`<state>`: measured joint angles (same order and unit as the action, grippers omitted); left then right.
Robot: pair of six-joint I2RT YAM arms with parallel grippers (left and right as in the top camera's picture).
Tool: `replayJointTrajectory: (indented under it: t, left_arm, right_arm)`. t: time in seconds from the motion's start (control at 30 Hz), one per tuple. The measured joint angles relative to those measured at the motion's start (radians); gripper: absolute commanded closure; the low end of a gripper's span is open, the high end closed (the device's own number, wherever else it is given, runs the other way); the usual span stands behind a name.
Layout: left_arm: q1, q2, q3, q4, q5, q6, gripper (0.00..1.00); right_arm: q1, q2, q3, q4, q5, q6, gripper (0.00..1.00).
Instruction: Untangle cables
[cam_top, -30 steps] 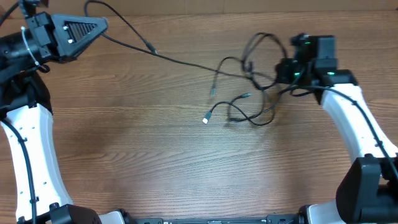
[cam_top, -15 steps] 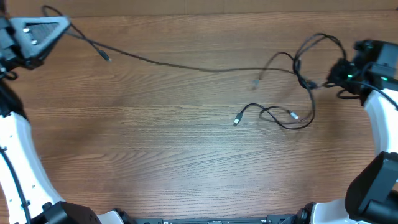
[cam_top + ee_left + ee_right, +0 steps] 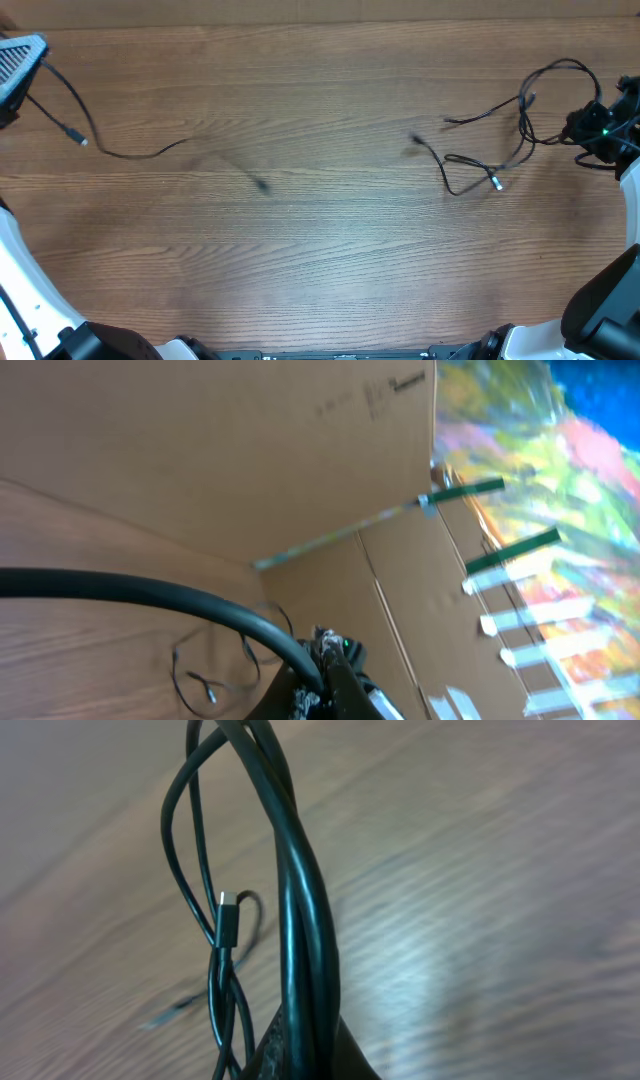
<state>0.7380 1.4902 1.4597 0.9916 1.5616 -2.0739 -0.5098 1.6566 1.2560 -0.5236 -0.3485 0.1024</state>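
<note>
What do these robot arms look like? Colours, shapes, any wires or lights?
Each arm has smooth white shells with black joints. The left arm carries a thin black wire along its white shell; the left gripper is a dark wedge with a ribbed grey face. The right gripper is black, with small green lights.

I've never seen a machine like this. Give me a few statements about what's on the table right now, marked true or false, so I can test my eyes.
1. The left claw and the right claw are at opposite ends of the table. True.
2. All the cords sit in one knot mid-table. False: a single cable trails from the left claw, and the bundle of cables lies by the right claw.
3. The right claw is shut on the bundle of cables. True.
4. The table is white plastic. False: it is brown with a wood grain.
5. A silver plug tip shows in the right wrist view. True.
</note>
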Motion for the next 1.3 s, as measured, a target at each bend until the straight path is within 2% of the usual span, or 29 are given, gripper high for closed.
replayJointTrajectory:
  t: [0.13, 0.37, 0.57, 0.63, 0.77, 0.93, 1.0, 1.07, 1.17, 1.3]
  left_arm:
    - [-0.095, 0.000, 0.000, 0.002, 0.000, 0.004, 0.96]
    - [-0.311, 0.000, 0.000, 0.001, 0.000, 0.055, 0.95]
    - [-0.371, 0.026, 0.005, 0.002, 0.000, 0.096, 0.93]
    - [-0.371, 0.051, 0.005, 0.002, 0.000, 0.103, 0.90]
    - [-0.378, 0.086, -0.008, -0.002, 0.000, 0.129, 0.75]
    - [-0.421, 0.086, -0.056, -0.001, 0.000, 0.175, 0.86]
    - [-0.441, 0.086, -0.081, -0.001, 0.000, 0.195, 0.87]
    - [-0.461, 0.086, -0.111, 0.002, 0.000, 0.216, 0.82]
    - [-0.492, 0.086, -0.162, 0.003, -0.001, 0.249, 0.70]
    - [-0.510, 0.086, -0.253, 0.002, 0.000, 0.301, 0.62]
  right_arm:
    - [0.045, 0.000, 0.000, 0.018, -0.137, -0.019, 0.96]
    - [0.245, 0.000, 0.000, 0.015, -0.247, -0.043, 0.96]
    - [0.396, 0.000, 0.000, 0.015, -0.283, -0.051, 0.96]
    - [0.430, 0.000, 0.000, 0.015, -0.304, -0.051, 0.96]
    - [0.495, -0.005, 0.001, 0.013, -0.359, -0.050, 0.96]
    - [0.565, -0.056, 0.014, 0.010, -0.389, -0.023, 0.96]
    - [0.589, -0.087, 0.021, 0.010, -0.403, -0.007, 0.96]
    - [0.610, -0.116, 0.022, 0.010, -0.414, 0.005, 0.96]
    - [0.643, -0.163, 0.023, 0.005, -0.435, 0.017, 0.96]
    - [0.674, -0.237, 0.022, -0.014, -0.457, 0.035, 0.96]
